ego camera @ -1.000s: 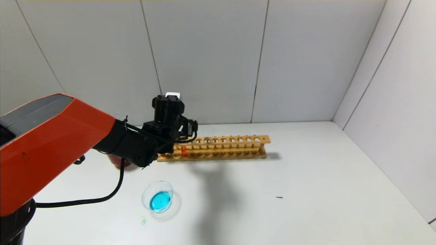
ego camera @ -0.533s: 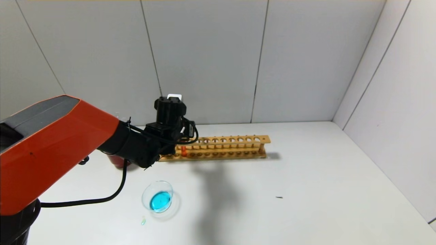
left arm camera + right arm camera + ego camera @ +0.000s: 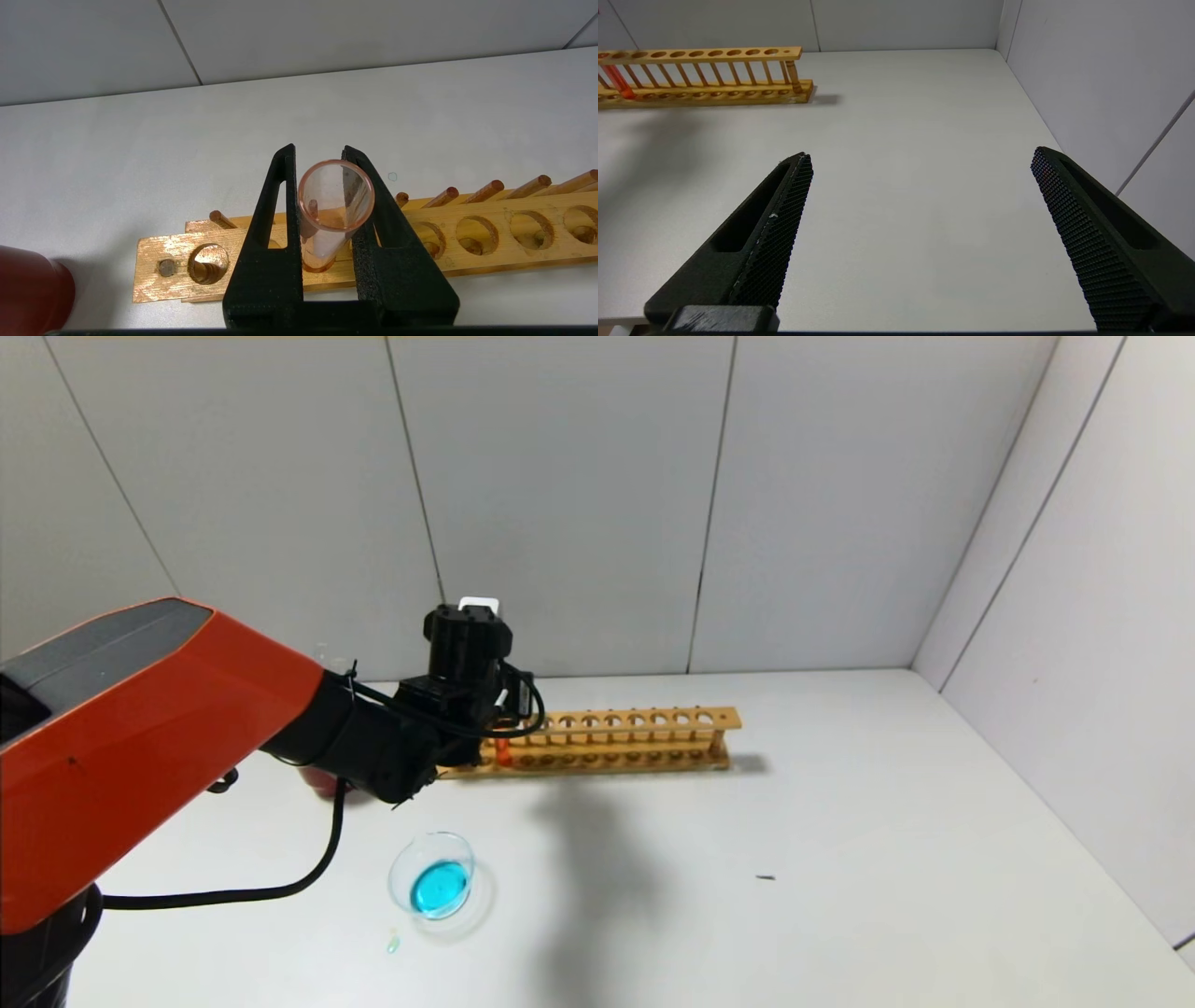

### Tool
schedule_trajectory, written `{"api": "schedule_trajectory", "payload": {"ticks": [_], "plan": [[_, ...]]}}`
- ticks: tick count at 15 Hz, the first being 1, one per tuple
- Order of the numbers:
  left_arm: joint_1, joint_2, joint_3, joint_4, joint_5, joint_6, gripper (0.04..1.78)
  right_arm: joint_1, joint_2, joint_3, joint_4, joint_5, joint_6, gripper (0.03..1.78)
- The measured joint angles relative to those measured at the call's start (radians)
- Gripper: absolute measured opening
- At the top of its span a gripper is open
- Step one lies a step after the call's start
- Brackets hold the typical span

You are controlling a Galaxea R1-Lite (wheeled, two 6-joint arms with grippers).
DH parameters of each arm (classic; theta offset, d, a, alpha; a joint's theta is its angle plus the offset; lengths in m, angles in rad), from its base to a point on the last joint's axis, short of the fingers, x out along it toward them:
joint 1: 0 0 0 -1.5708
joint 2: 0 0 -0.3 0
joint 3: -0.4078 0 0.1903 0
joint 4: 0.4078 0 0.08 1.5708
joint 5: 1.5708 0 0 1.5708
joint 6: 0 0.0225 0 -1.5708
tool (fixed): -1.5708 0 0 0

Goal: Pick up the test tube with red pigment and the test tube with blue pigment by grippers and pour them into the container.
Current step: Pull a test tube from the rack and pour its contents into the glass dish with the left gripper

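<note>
The test tube with red pigment (image 3: 334, 196) stands in a hole near the left end of the wooden rack (image 3: 486, 266). Its orange-red liquid shows in the head view (image 3: 504, 753) and in the right wrist view (image 3: 617, 80). My left gripper (image 3: 319, 150) is over that end of the rack (image 3: 635, 739), with its jaws closed against both sides of the tube's upper part. The container (image 3: 432, 875), a clear glass dish, sits in front of the rack and holds teal-blue liquid. The test tube with blue pigment is not in view. My right gripper (image 3: 920, 161) is open and empty over bare table.
A dark red cup (image 3: 28, 284) stands left of the rack, mostly hidden behind my left arm in the head view (image 3: 322, 782). A small greenish drop (image 3: 393, 945) lies near the dish. Grey walls close the back and the right side.
My left gripper has shifted slightly right and down at the rack's left end, around the red tube. The dish and rack have not moved.
</note>
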Motion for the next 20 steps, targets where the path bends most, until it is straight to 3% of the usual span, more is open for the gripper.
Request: {"api": "schedule_trajectory", "payload": {"ticks": [20], "plan": [[-0.007, -0.105, 0.000, 0.050, 0.003, 0.016, 0.34, 0.000, 0.000, 0.000, 0.000, 0.000, 0.000, 1.71]]}}
